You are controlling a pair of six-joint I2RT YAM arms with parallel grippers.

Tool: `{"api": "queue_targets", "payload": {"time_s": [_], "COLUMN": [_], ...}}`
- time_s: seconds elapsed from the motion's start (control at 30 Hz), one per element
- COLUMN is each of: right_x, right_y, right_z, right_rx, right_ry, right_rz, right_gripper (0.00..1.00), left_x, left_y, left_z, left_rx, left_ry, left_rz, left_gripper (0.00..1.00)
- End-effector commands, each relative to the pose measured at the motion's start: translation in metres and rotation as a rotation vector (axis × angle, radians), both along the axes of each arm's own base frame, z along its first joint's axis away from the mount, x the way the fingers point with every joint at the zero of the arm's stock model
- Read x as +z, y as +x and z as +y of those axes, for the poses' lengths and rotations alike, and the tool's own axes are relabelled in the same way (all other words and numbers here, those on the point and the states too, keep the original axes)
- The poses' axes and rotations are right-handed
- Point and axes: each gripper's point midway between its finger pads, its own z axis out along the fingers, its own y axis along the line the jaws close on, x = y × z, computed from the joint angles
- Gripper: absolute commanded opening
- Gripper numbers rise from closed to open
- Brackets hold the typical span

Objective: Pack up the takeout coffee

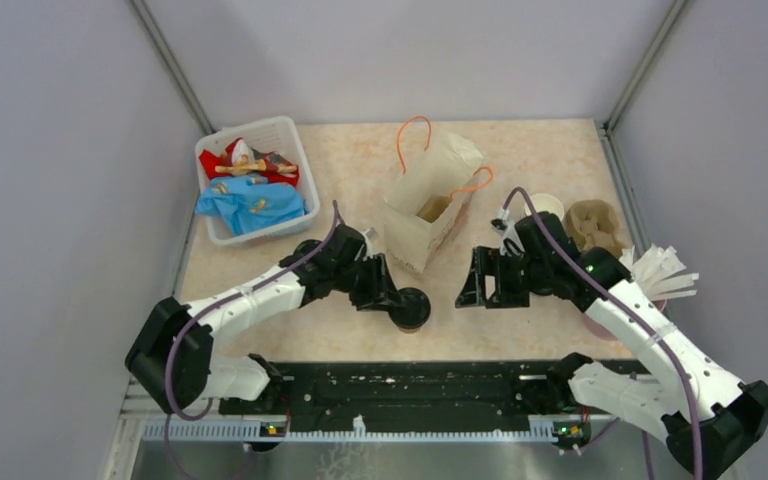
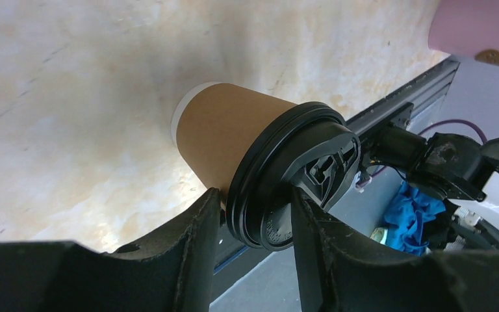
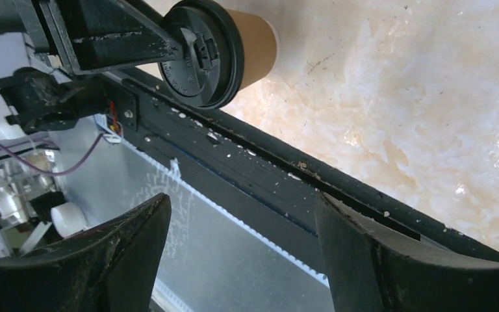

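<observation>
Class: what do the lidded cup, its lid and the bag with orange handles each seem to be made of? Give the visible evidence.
The cup is likely paper: a matt brown wall with a white band at one end. The lid looks like moulded plastic: black, slightly glossy, with crisp raised ridges. The bag is probably paper: matt cream, its sides creased and crumpled.

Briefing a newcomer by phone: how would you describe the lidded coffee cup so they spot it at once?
Find the cream paper bag standing mid-table, then look toward the near edge. There a small brown paper cup stands at the left gripper. Its round black lid sets it apart: the other cup, far right, shows an open pale top.
</observation>
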Motion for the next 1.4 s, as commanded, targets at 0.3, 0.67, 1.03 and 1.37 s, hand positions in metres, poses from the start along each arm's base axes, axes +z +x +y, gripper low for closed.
{"api": "queue_targets", "payload": {"time_s": [0.3,0.67,1.03,1.37], "right_x": [-0.028,-0.031,-0.041,-0.048], "right_y": [-0.013,0.008,0.021,0.031], "right_z": [0.027,0.111,0.118,0.122], "right_rx": [0.114,0.248,0.182,0.171], "right_ry": [-0.297,-0.416,-0.422,-0.451], "right_rz": [-0.251,-0.426,-0.429,-0.41], "right_gripper": [0.84,0.94,0.98,0.89], "left_x": [0.003,0.074,0.132,0.131], "left_y": [0.007,0.008,-0.002,0.0], "left_z": [-0.007,0.081,0.14,0.14], "left_rx": [-0.042,0.177,0.439,0.422], "left_ry": [0.052,0.231,0.182,0.203], "left_rz": [-0.075,-0.343,-0.516,-0.529], "left_gripper": [0.62,0.91,0.94,0.95]}}
